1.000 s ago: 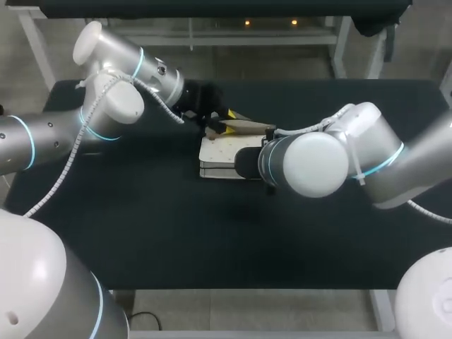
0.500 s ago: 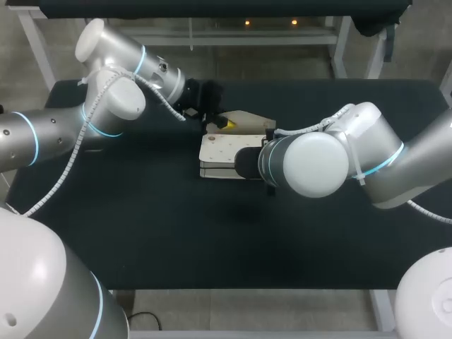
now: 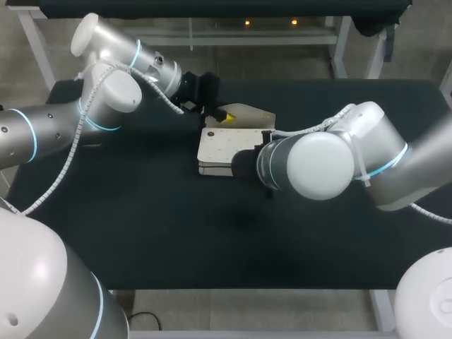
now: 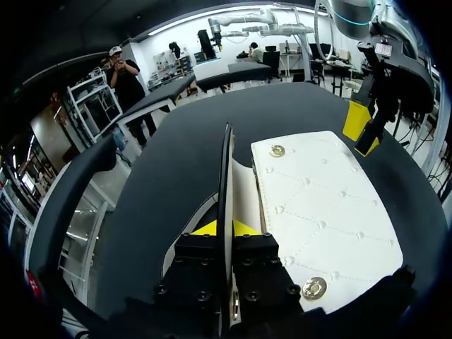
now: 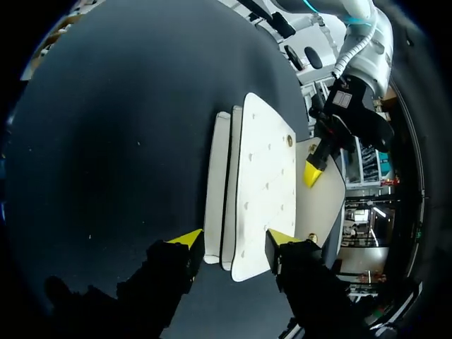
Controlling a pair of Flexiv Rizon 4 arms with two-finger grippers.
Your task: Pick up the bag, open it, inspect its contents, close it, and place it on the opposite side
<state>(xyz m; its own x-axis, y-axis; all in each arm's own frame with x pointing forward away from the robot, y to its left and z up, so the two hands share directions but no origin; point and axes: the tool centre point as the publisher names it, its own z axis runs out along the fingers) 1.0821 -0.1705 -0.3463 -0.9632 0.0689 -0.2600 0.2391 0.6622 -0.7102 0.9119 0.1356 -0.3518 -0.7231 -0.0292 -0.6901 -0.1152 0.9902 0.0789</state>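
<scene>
A white quilted bag [image 3: 220, 147] lies flat at the middle of the black table. Its pale flap [image 3: 248, 113] is folded out behind it. My left gripper [image 3: 224, 116] is at the bag's far edge, shut on that flap. In the left wrist view the flap [image 4: 227, 169] stands edge-on between the closed yellow tips [image 4: 227, 227], with the studded white panel [image 4: 321, 208] beside them. My right gripper [image 5: 233, 240] is open, its tips astride the bag's near end [image 5: 244, 212] without pinching it. In the head view the right wrist hides that gripper.
The black table top [image 3: 141, 233] stretches bare on both sides of the bag and toward the front edge. My right arm's thick elbow [image 3: 318, 166] hangs just right of the bag. The left arm [image 3: 106, 92] comes in over the back left.
The left gripper has closed on the flap and shifted slightly. The flap's brown underside no longer shows and more of the bag's white face is visible. The right arm has barely moved.
</scene>
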